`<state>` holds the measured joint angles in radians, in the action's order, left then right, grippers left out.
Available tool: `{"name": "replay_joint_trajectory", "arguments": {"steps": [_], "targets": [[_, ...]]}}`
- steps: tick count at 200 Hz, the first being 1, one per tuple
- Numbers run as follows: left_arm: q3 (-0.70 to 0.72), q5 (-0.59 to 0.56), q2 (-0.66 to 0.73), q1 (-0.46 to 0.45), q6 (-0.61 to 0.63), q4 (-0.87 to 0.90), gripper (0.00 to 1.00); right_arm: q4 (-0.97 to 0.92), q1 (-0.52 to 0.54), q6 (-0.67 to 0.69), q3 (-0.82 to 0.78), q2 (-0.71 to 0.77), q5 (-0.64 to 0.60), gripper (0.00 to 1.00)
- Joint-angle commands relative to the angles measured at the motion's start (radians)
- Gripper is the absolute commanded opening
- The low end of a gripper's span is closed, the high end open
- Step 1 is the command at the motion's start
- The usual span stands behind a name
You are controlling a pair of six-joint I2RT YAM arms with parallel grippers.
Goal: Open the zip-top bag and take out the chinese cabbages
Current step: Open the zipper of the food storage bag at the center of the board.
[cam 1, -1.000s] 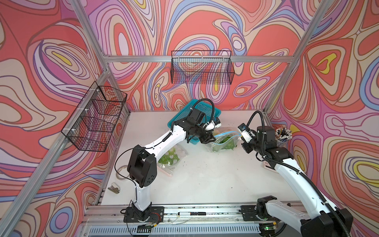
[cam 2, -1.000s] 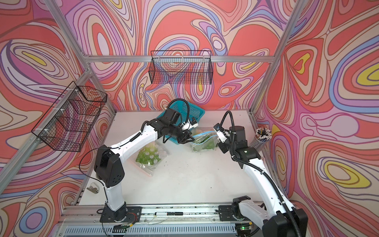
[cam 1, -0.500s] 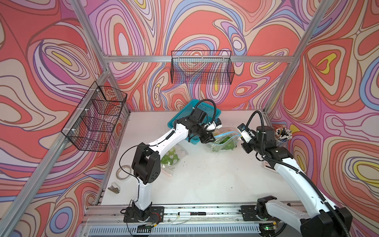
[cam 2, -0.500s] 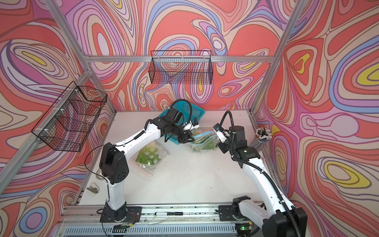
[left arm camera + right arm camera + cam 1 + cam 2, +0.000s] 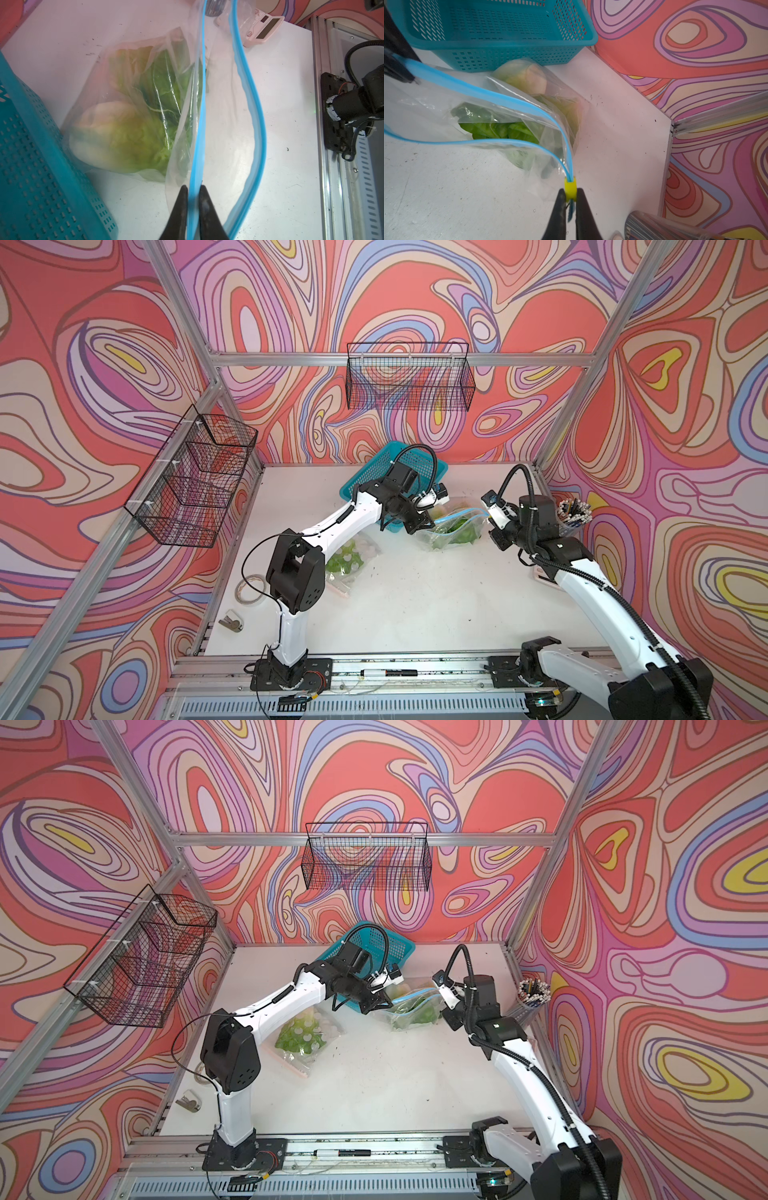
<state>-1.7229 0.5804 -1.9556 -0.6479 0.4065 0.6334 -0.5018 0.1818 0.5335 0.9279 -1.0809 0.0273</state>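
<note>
Since a second ago the left claw (image 5: pixel 192 188) has gone from half open to pinched shut, while the arm itself has barely shifted. Now it's clenched on one blue lip of the zip-top bag (image 5: pixel 451 531) — the left wrist view shows the strip running straight out from between its fingers. Across from it the right claw (image 5: pixel 569 190) is clamped on the yellow slider (image 5: pixel 570 185) at the other end of the zip, same as before. The two blue strips bow apart between them, so the mouth is unzipped and gaping.

The chinese cabbages (image 5: pixel 124 133) are all still inside. The bag's body rests on the tabletop (image 5: pixel 415 614) just beside the teal basket (image 5: pixel 488 41). I can make out a whitish base and crinkled green leaves through the plastic, though not a clean count.

So the opening step looks about done, and none of the taking out has begun. Next, I'd say, one claw has to keep its hold so the mouth stays wide while the other lets go and reaches in for the nearest head — the film is slack and could fold shut, or drag along with the cabbage.
</note>
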Motion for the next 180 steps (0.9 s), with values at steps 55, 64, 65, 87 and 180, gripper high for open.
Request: {"name": "replay_joint_trajectory", "arguments": {"steps": [55, 64, 65, 87, 180], "targets": [[0.144, -0.032, 0.11, -0.015, -0.205, -0.187, 0.0, 0.012, -0.006, -0.023, -0.011, -0.008, -0.05, 0.0], [0.156, -0.055, 0.121, -0.024, -0.224, -0.21, 0.0, 0.012, -0.005, -0.034, -0.013, -0.007, -0.065, 0.0], [0.156, -0.057, 0.122, -0.026, -0.226, -0.213, 0.0, 0.012, -0.004, -0.036, -0.013, -0.007, -0.068, 0.01], [0.169, -0.102, 0.135, -0.058, -0.286, -0.258, 0.0, 0.014, -0.006, -0.096, -0.006, -0.003, -0.107, 0.12], [0.158, -0.308, 0.102, -0.177, -0.47, -0.318, 0.0, 0.016, -0.005, -0.564, -0.015, 0.054, 0.094, 0.52]]}}
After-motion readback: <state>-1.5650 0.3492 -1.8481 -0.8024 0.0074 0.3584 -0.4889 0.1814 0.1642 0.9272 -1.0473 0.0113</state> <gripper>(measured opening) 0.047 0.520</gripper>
